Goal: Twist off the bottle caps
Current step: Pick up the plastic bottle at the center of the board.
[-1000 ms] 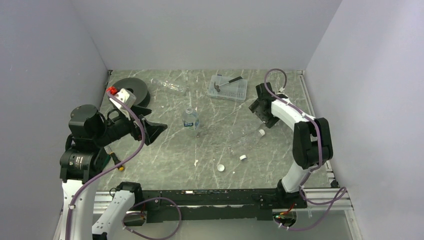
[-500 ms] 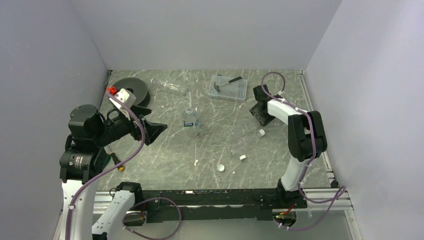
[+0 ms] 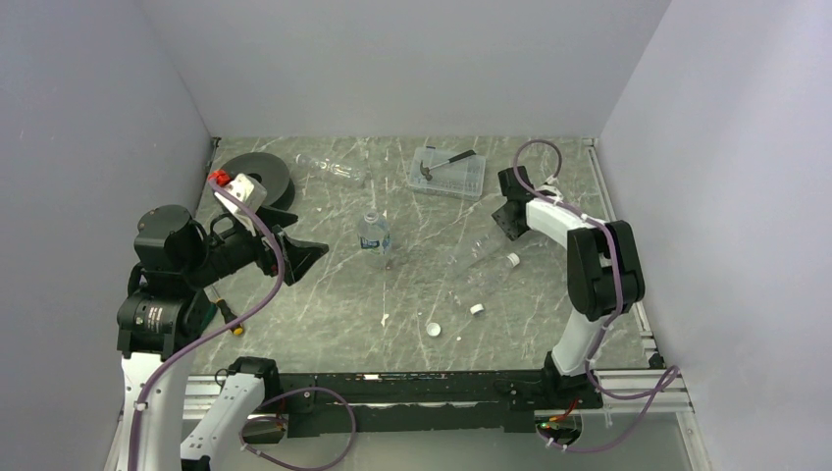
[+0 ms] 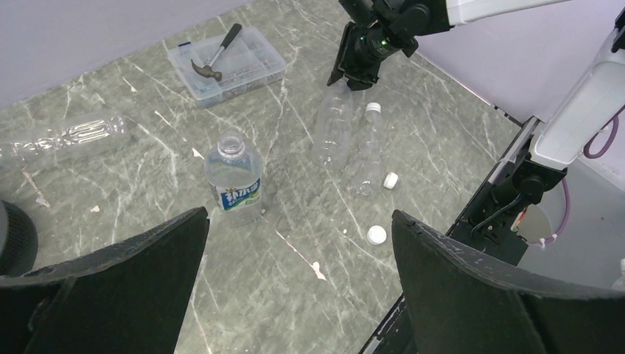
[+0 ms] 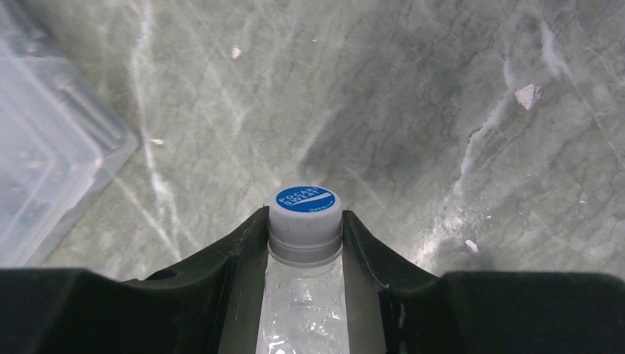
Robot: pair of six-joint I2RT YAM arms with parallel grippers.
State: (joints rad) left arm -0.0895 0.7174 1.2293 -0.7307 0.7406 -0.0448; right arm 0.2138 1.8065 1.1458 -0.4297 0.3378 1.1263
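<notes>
Top view: the right gripper [image 3: 507, 218] sits low at a lying bottle [image 3: 483, 251]; the left gripper [image 3: 299, 234] hangs wide open, well left of it.

Left wrist: its fingers [image 4: 110, 280] spread wide, empty; a labelled bottle [image 4: 234, 181] stands capless just ahead, two loose caps [image 4: 376, 234] ahead-right.

Right wrist: fingers [image 5: 236, 251] clamp the blue-topped cap [image 5: 305, 214] from both sides, the bottle's neck between them; a tray [image 5: 44, 162] lies to the left.

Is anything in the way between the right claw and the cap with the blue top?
No, nothing visible is in the way. The right gripper has its fingers pressed against both sides of the blue-topped cap on the clear bottle.
</notes>
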